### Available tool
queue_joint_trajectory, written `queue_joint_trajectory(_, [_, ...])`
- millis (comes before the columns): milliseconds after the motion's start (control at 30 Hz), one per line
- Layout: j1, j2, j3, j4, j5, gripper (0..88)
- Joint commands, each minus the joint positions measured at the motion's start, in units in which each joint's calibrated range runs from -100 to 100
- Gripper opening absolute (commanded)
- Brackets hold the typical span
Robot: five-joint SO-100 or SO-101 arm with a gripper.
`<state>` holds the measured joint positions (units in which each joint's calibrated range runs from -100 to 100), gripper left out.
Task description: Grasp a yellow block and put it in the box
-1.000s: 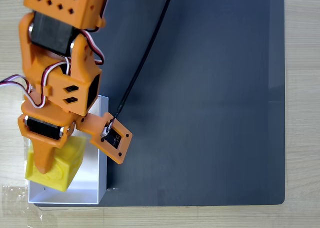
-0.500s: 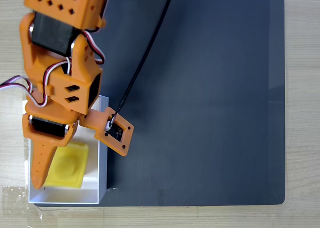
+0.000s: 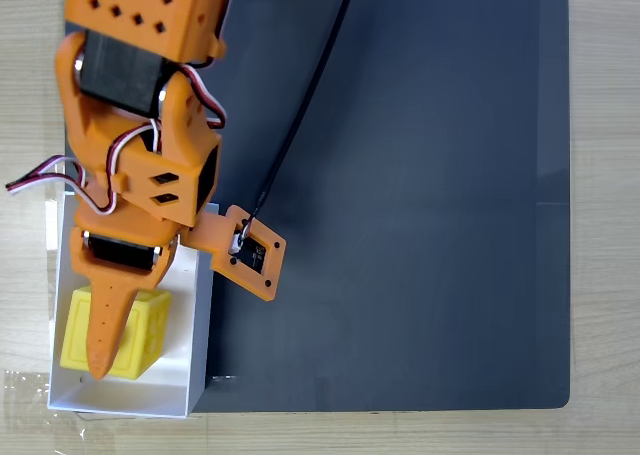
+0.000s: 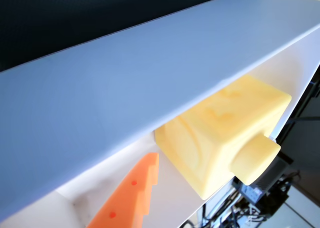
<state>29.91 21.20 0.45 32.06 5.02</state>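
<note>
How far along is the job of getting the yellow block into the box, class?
Done, it seems: the yellow block lies inside the box, on its white floor; the wrist view shows its stud pointing sideways. In hand: the gripper hangs over the block, one orange finger apart from it. Left: lifting the arm clear of the box.

Light wooden table, dark mat on it, white box at mat's edge
</note>
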Motion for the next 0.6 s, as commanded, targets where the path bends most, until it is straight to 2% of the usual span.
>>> queue_joint_trajectory(0, [-1.4,-4.5,-1.4,0.1,-0.3,44.7])
queue_joint_trajectory(67, [-2.1,-6.4,-1.3,0.2,-0.3,43.2])
queue_joint_trajectory(133, [-2.9,-8.7,-1.3,0.2,-1.0,37.4])
queue_joint_trajectory(367, [-5.2,-20.4,-1.3,0.0,-8.4,0.2])
queue_joint_trajectory(433, [-6.2,-25.3,-0.4,0.1,-9.2,2.7])
queue_joint_trajectory(567, [-8.1,-36.4,0.5,0.7,-10.8,1.9])
